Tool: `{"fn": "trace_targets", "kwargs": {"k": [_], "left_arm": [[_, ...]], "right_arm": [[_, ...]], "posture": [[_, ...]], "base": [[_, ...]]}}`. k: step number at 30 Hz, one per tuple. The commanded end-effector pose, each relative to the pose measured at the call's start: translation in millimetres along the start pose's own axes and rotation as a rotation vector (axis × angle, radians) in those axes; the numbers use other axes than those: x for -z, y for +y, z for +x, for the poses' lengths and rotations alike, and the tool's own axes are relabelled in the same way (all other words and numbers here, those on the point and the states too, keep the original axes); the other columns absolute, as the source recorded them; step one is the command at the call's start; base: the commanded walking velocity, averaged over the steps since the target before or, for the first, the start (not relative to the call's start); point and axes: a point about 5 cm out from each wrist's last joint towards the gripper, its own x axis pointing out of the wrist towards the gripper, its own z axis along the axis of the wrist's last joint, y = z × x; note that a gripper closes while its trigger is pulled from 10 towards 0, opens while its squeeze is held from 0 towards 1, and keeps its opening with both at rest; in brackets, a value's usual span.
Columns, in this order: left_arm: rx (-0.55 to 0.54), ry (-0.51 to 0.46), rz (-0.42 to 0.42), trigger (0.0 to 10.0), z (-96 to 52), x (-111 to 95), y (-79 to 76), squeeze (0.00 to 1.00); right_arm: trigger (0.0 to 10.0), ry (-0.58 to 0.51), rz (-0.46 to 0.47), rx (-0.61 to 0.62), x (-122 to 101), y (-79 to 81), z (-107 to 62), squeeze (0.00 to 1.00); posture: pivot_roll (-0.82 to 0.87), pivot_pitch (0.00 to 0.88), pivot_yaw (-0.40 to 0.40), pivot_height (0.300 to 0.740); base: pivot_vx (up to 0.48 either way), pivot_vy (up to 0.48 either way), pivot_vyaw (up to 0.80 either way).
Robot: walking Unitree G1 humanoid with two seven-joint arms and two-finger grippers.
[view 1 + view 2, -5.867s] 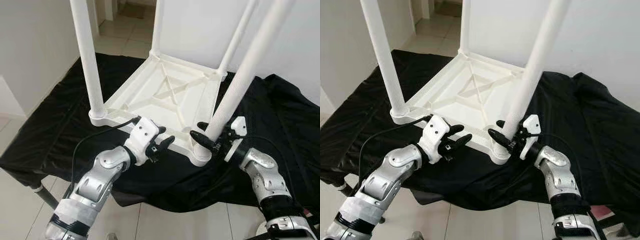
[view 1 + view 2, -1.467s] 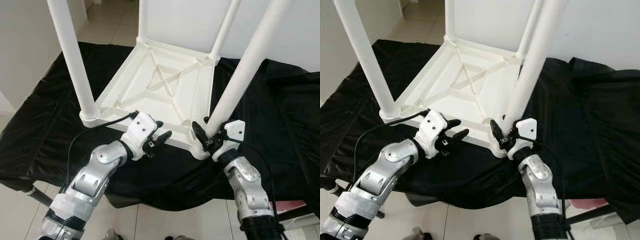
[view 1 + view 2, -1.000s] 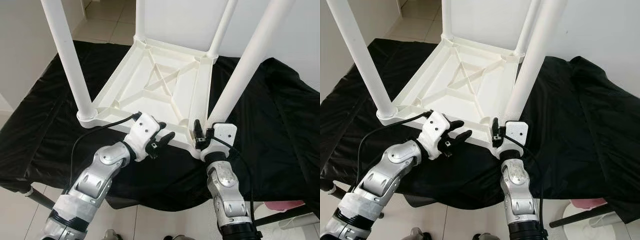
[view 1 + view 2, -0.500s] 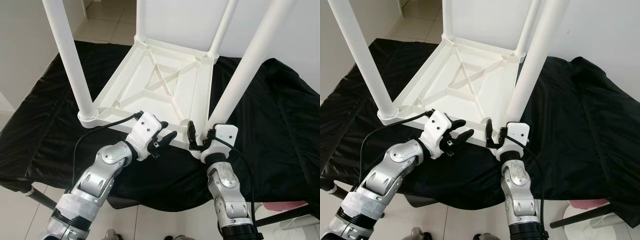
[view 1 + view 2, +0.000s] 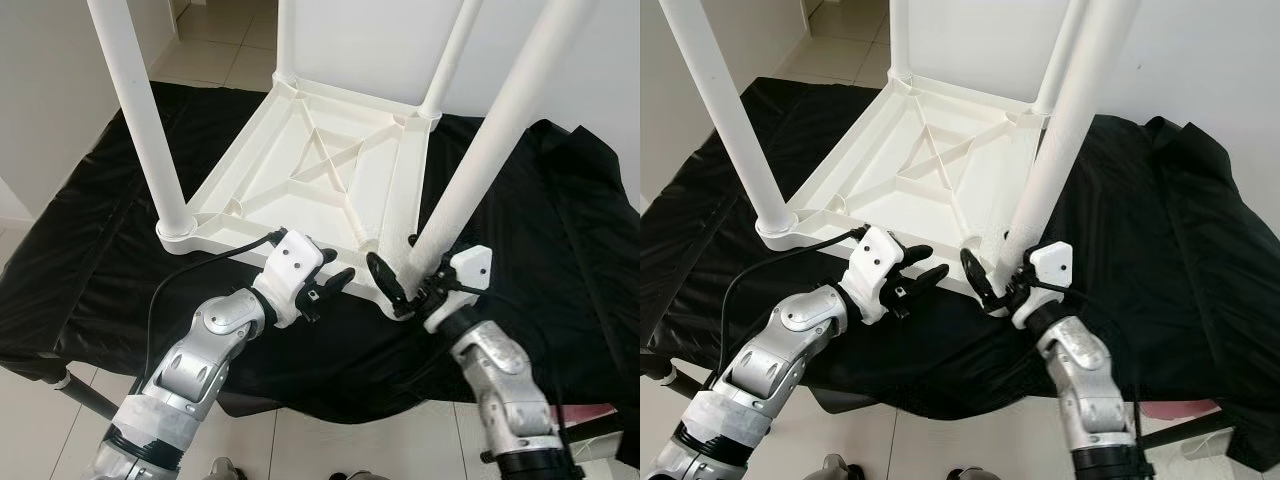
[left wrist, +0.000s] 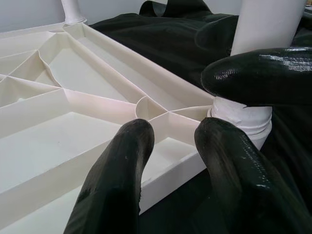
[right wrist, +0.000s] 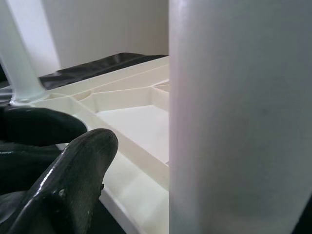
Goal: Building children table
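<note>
i have the white children's table (image 5: 330, 180) lying upside down on the counter (image 5: 560, 250), which is draped in a black cloth (image 5: 90, 230), with all four legs pointing up. my right tool (image 5: 398, 280) sits at the base of the near right leg (image 5: 490, 150), one finger on each side of it, jaws spread wide around the post rather than pinching it; i can't tell from here whether the pads actually touch. my left tool (image 5: 322, 284) is parted too, holding nothing, with its fingers (image 6: 117, 180) just over the near rim of the tabletop beside that same corner socket.

to do this step well, i judge i should keep the left tool pressing the rim down so the top doesn't slide on the cloth, close the right tool squarely on the leg low near the socket, and push straight along the leg's axis so it seats without tilting.

no containers are in view here.
</note>
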Motion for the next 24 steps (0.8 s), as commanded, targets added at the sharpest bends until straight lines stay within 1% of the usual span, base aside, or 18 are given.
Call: {"fn": "trace_targets", "kwargs": {"k": [1, 2, 3, 6, 7, 9, 10, 11, 13, 14, 20, 21, 24], "left_arm": [[0.025, -0.003, 0.010, 10.0, 1.3, -2.4, -2.0, 0.00], [0.024, -0.006, 0.007, 10.0, 1.9, -2.6, -2.2, 0.00], [0.028, -0.008, 0.002, 10.0, 2.1, -2.5, -3.2, 0.00], [0.044, -0.008, -0.004, 10.0, 2.5, -2.2, -5.4, 0.00], [0.052, -0.007, -0.005, 10.0, 2.4, -2.3, -6.1, 0.00], [0.056, -0.007, -0.005, 10.0, 2.3, -2.4, -6.5, 0.00], [0.064, -0.007, 0.000, 10.0, 2.7, -3.7, -5.7, 0.00], [0.069, -0.008, 0.002, 10.0, 3.1, -5.0, -4.6, 0.00], [0.071, -0.009, 0.004, 10.0, 3.3, -5.8, -3.8, 0.00], [0.073, -0.009, 0.006, 10.0, 3.4, -6.4, -3.4, 0.00], [0.080, -0.018, -0.001, 10.0, 4.9, -7.6, -4.2, 0.00], [0.083, -0.021, -0.005, 10.0, 5.5, -7.9, -4.8, 0.00], [0.087, -0.026, -0.009, 10.0, 7.0, -8.8, -5.7, 0.00]], "right_arm": [[10.0, 0.010, 0.017, -0.022, 2.3, 0.3, -0.4, 0.00], [10.0, 0.017, 0.002, -0.042, 1.3, -4.1, 0.5, 0.00], [10.0, 0.024, -0.008, -0.063, 0.3, -7.3, 2.7, 0.00], [10.0, 0.027, -0.004, -0.090, 0.1, -9.2, 6.2, 0.00], [10.0, 0.030, -0.001, -0.099, 0.8, -8.5, 7.1, 0.00], [10.0, 0.031, 0.000, -0.104, 1.4, -8.0, 7.3, 0.00], [4.8, 0.019, -0.004, -0.088, 1.8, -5.2, 6.9, 0.00], [1.3, 0.007, -0.010, -0.068, 1.7, -2.5, 5.8, 0.00], [1.3, -0.002, -0.013, -0.053, 1.4, -0.9, 4.9, 0.00], [0.0, -0.008, -0.011, -0.047, 1.1, 0.3, 3.5, 0.00], [0.0, -0.023, -0.001, 0.000, 0.7, 3.1, -2.4, 0.00], [8.6, -0.030, 0.001, 0.025, -0.5, 7.0, -2.8, 0.00], [8.6, -0.041, 0.005, 0.066, -3.0, 12.0, -3.6, 0.00]], "posture": [[-0.01, 0.076, -0.065, 0.740], [-0.02, 0.078, -0.065, 0.740], [-0.04, 0.087, -0.045, 0.740], [-0.04, 0.086, -0.037, 0.740], [-0.05, 0.093, -0.021, 0.740], [-0.05, 0.093, -0.021, 0.740], [-0.06, 0.097, -0.006, 0.740], [-0.06, 0.099, 0.001, 0.740], [-0.06, 0.099, 0.001, 0.740], [-0.07, 0.105, 0.008, 0.740], [-0.08, 0.111, 0.020, 0.740], [-0.10, 0.122, 0.032, 0.740], [-0.10, 0.123, 0.034, 0.740]], "base": [[0.000, 0.000, 0.00], [0.000, 0.000, 0.00], [0.000, 0.000, 0.00], [0.000, 0.000, 0.00], [0.000, 0.000, 0.00], [0.000, 0.000, 0.00], [0.000, 0.000, 0.00], [0.000, 0.000, 0.00], [0.000, 0.000, 0.00], [0.000, 0.000, 0.00], [0.000, 0.000, 0.00], [0.000, 0.000, 0.00], [0.000, 0.000, 0.00]]}}
